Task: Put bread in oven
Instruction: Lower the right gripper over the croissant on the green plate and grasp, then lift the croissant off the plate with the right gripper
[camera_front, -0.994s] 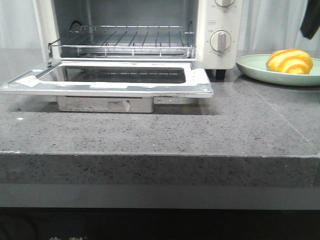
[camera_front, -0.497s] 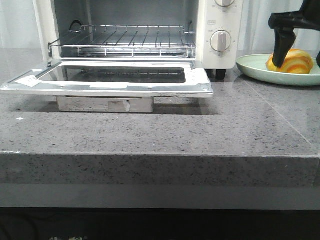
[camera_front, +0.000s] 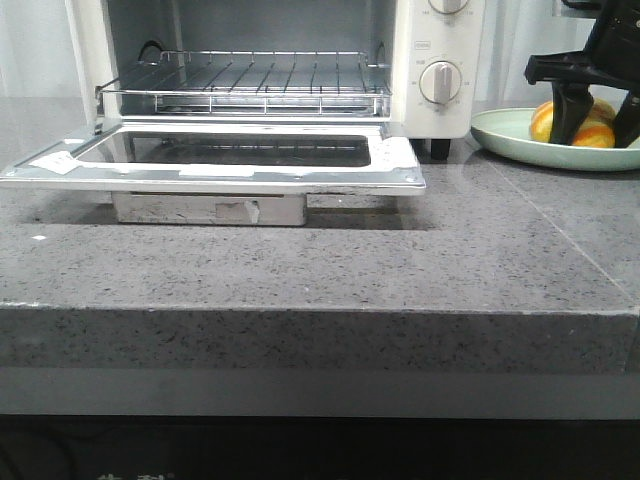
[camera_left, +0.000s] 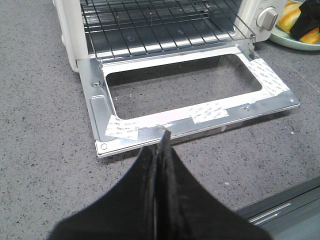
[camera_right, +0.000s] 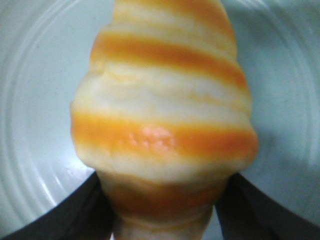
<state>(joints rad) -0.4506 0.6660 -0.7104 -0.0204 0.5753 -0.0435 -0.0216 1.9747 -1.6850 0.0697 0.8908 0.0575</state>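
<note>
No text is legible; stickers (camera_left: 209, 112) on the oven (camera_left: 165, 60) door are blurred

Oven (camera_front: 440, 60) mouth open; door (camera_front: 215, 165) dropped flat, jutting forward over worktop (camera_front: 320, 260) below the rack (camera_front: 245, 85). Clear space above rack, bounded by oven side walls. Dial panel between mouth and plate (camera_front: 500, 135). Right pincer (camera_front: 590, 125) straddling bread (camera_front: 548, 120) on plate. Left pincer (camera_left: 160, 155) before door edge, fingers pressed together. Front worktop bare.

Bread (camera_front: 590, 125) half hidden behind right gripper (camera_front: 597, 118); oven (camera_front: 250, 90) top cut off.
</note>
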